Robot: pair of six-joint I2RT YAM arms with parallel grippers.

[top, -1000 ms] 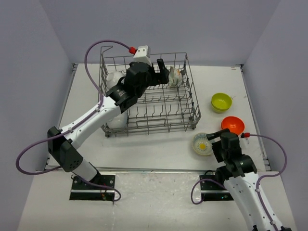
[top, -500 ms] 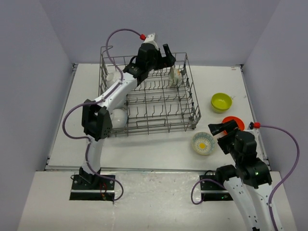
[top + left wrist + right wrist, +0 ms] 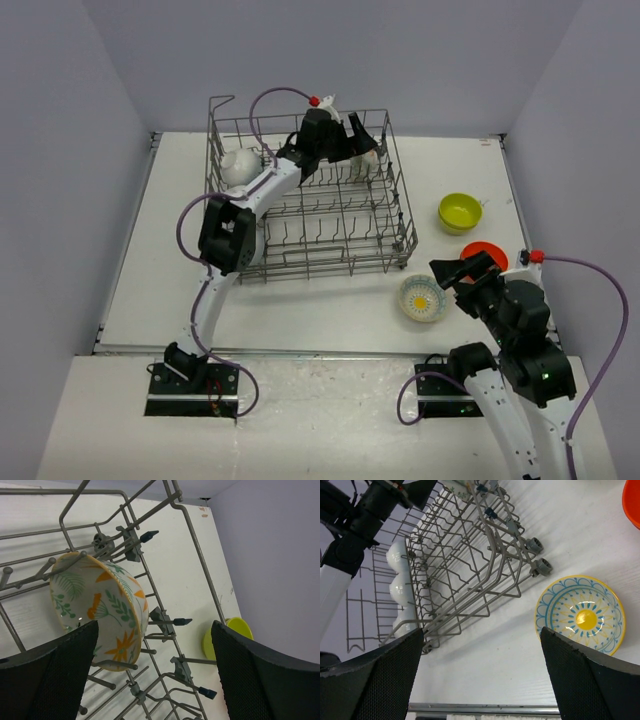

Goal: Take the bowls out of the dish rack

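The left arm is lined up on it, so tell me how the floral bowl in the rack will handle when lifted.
The floral bowl looks glazed and rigid, so probably slippery and chippable against wire. It stands on edge among tines of the dish rack, so it may snag when lifted. Small, so likely light.

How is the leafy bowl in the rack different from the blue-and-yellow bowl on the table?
The leafy bowl stands on its side in the rack; the blue bowl sits mouth-up on the table. The leafy bowl shows green leaves and orange flowers outside; the blue bowl shows blue arcs around a yellow middle inside. Both are small, round and patterned.
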